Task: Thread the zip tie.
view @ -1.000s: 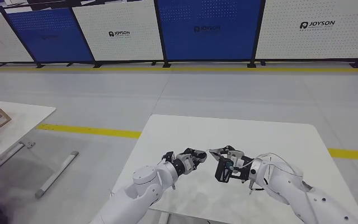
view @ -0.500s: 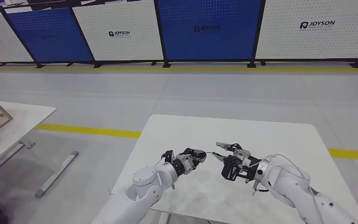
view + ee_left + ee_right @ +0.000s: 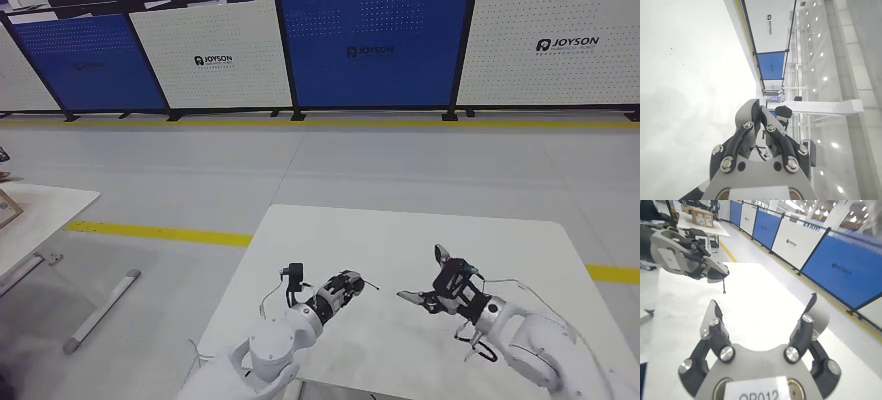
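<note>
A thin black zip tie [image 3: 723,286] sticks out from the fingertips of my left gripper [image 3: 723,273], which is shut on it above the white table [image 3: 420,225]. From above, the short free end of the zip tie [image 3: 371,285] points from the left gripper [image 3: 356,281] toward my right gripper [image 3: 420,273]. The right gripper [image 3: 764,304] is open and holds nothing, a short gap away from the tie's tip. In the left wrist view the left gripper [image 3: 758,107] has its pads pressed together; the tie itself is hard to make out there.
A second white table [image 3: 40,205] with a cardboard box [image 3: 701,217] stands off to the left across the floor. Blue and white partition panels [image 3: 375,50] line the back. Yellow floor tape [image 3: 160,233] runs past the table's far-left corner.
My right gripper has opened and drawn back to the right, away from the left gripper. The left gripper has turned and shifted slightly, still holding the tie.
</note>
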You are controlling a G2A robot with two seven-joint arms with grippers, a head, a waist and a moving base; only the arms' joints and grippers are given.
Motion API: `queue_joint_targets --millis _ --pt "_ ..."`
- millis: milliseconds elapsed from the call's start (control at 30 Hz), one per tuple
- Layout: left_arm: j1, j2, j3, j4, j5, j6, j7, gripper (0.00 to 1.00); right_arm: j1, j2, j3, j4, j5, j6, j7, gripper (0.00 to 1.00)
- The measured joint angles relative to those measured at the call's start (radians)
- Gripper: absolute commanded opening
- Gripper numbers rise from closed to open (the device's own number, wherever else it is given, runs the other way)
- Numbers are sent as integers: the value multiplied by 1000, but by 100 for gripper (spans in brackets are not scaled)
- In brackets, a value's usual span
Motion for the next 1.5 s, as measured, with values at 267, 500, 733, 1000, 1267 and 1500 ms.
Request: queue_joint_targets --millis 267,500,733,1000,1267,1500 --pt "0 0 -1 0 -3 0 0 0 -1 0 2 0 -37 0 -6 100" --pt "0 -1 0 2 13 -15 1 0 -10 -7 -13 -9 37 0 33 100" --pt "25 -2 -13 -15 74 -68 0 0 62 -5 -61 43 524 0 181 100" --pt "64 -1 -42 -48 112 -78 -10 0 112 -37 -42 120 1116 0 543 100" --pt "68 -4 -48 -51 125 -77 18 0 114 -51 -28 146 1227 0 651 100" --pt "68 -4 -48 -51 124 -77 17 0 114 -51 -28 146 1229 0 653 100"
